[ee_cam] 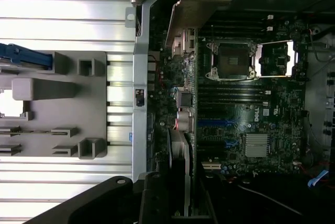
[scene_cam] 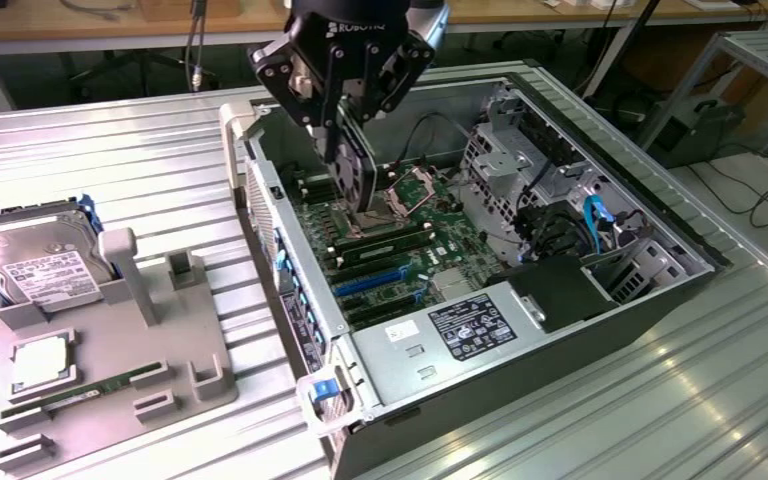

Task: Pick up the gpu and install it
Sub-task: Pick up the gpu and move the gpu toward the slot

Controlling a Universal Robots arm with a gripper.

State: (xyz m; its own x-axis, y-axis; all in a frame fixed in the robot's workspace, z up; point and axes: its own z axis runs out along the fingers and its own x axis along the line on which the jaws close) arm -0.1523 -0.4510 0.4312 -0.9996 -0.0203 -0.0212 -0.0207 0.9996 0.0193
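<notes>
My gripper [scene_cam: 335, 125] hangs over the open computer case [scene_cam: 560, 110], shut on the upper edge of the gpu [scene_cam: 348, 175]. The gpu is a thin dark card held upright on its edge, its lower end still well above the motherboard [scene_cam: 404, 245]. In the wrist view the gpu [ee_cam: 180, 156] appears edge-on, running out from the gripper [ee_cam: 178, 208] over the motherboard [ee_cam: 246, 103]. Blue expansion slots [scene_cam: 371, 280] lie on the board toward the case's near end, and they also show as blue slots [ee_cam: 214, 124] in the wrist view.
On the exterior view's left a grey fixture tray [scene_cam: 204, 375] holds a silver hard drive [scene_cam: 37, 262], a CPU chip [scene_cam: 40, 360] and a green memory stick [scene_cam: 84, 385]. Inside the case are a power supply [scene_cam: 471, 325], drive cages [scene_cam: 511, 165] and loose cables [scene_cam: 591, 225].
</notes>
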